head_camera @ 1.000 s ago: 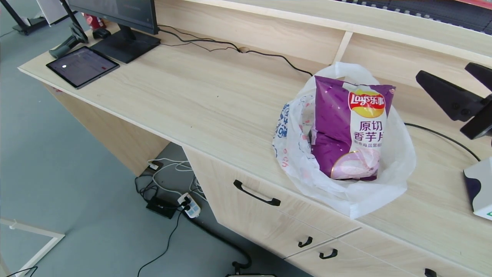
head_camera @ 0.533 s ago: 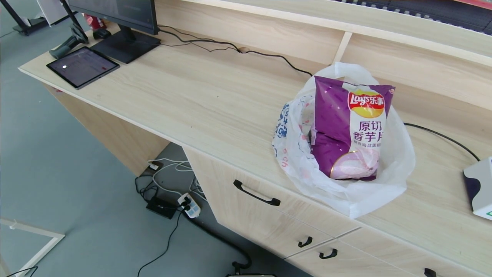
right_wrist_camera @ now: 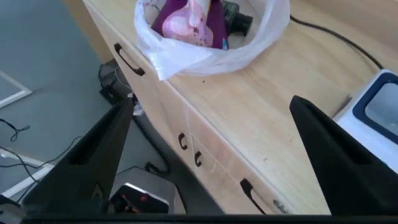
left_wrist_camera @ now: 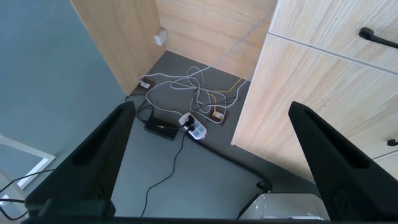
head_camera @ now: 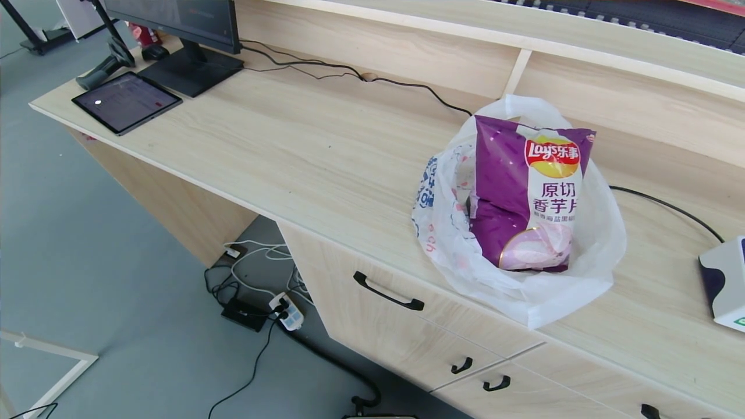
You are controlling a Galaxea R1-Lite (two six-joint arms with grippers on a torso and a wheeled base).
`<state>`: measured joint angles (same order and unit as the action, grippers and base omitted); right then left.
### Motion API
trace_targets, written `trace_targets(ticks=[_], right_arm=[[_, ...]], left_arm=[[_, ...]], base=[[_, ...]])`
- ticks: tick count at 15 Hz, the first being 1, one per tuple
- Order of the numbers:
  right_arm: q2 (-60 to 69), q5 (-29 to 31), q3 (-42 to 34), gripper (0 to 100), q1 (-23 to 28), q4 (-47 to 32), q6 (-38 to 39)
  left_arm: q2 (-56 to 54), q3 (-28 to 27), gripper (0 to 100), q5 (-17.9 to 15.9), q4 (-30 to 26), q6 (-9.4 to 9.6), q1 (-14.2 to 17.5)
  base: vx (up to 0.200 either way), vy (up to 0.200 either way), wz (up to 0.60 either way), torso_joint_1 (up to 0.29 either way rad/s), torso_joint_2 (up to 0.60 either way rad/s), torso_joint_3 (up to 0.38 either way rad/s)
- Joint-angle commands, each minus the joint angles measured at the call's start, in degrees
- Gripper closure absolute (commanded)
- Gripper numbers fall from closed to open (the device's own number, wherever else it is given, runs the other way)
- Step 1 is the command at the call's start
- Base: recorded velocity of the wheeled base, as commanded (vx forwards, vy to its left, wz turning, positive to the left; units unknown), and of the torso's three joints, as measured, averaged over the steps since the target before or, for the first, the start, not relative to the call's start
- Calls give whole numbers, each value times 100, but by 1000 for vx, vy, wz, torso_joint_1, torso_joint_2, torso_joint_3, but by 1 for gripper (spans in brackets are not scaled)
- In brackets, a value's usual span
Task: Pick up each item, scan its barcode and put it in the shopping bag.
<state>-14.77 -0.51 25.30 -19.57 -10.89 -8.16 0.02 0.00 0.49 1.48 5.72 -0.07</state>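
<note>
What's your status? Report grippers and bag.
Left gripper and right gripper: jaws open, empty. Chip bag inside shopping bag. Scanner stands apart, nothing blocking.

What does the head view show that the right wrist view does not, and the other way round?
The head view adds the tablet and the monitor at the far left. The right wrist view adds the open right tool above the counter. Both share the shopping bag, the purple chip bag inside it and the white scanner.

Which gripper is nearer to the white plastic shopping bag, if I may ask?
Right. The right gripper hangs above the wooden counter's edge near the white plastic shopping bag; the left gripper is low before the wooden drawers, over floor cables.
</note>
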Motion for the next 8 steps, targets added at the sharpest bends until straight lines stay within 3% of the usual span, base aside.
trace_targets(ticks=[1,2,4,6,8], right_arm=[[361,165,-455,0,419,34,-2],[177,148,-464,0,1280,43,209],[528,-555,-842,0,2141,52,306],[1029,-687,-1308,0,2255,306,306],[1056,-678,-1897,0,2247,1467,165]], left_arm=[[-2,0,0,4,2,0,-1],[-2,0,0,4,2,0,-1],[-2,0,0,-5,11,0,7],[-2,0,0,4,11,-18,7],[-2,0,0,4,2,-44,-1]], base=[[0,0,0,0,0,0],[0,0,0,0,0,0],[0,0,0,0,0,0],[0,0,0,0,0,0],[0,0,0,0,0,0]])
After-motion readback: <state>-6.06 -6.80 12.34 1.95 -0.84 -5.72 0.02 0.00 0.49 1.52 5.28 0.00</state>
